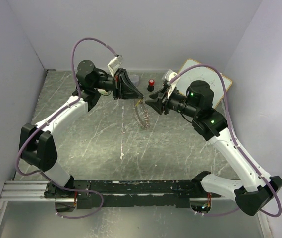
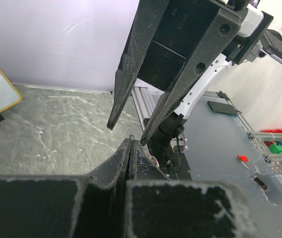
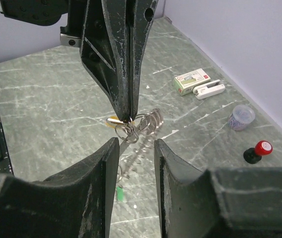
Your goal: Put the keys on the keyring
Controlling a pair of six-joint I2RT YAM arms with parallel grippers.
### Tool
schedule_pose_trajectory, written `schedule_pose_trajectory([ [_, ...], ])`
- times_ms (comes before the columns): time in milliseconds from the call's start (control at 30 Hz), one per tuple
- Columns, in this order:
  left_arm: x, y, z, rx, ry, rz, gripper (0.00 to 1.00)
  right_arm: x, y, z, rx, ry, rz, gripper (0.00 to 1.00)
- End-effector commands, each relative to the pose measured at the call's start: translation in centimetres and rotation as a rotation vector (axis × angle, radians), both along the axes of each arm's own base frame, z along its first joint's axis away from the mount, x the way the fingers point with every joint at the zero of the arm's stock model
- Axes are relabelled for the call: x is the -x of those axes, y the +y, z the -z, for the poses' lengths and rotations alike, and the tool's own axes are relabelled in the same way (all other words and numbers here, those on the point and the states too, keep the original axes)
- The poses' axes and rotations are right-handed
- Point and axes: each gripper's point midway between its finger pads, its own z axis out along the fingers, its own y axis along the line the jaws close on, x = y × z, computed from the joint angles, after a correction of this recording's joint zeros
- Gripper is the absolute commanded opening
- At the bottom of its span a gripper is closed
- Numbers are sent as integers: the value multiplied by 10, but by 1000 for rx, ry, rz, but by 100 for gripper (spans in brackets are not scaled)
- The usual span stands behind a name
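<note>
Right wrist view: keyring (image 3: 148,121) hangs over desk (image 3: 41,99), pinched in closed left end effector (image 3: 130,115); right end effector (image 3: 136,145) parted, empty, just beneath; advisable: hold ring steady, close slowly on yellow key (image 3: 113,120).

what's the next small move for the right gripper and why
Probably ease the right gripper a little forward and close it on the dangling keyring to steady it. The left gripper is shut on the ring's top, while the rest hangs loose just ahead of the right's open fingers, in line with their gap and untouched.
</note>
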Motion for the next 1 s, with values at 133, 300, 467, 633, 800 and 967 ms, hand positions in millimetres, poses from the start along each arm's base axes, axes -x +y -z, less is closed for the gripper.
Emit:
schedule_pose_trajectory([
  [133,9,6,-18,34,-66,48,7,0,8,-6,-25,-2,-47,30],
  [300,11,6,-17,38,-57,65,7,-1,10,-10,-37,-9,-57,26],
  [467,10,5,-13,31,-43,67,7,0,11,-15,-44,-21,-65,24],
  [633,6,4,-7,19,-21,62,7,2,12,-18,-46,-25,-77,24],
  [800,6,3,-5,16,-10,69,7,3,11,-19,-45,-32,-80,24],
  [967,5,2,-2,11,0,71,7,3,13,-19,-45,-31,-91,18],
])
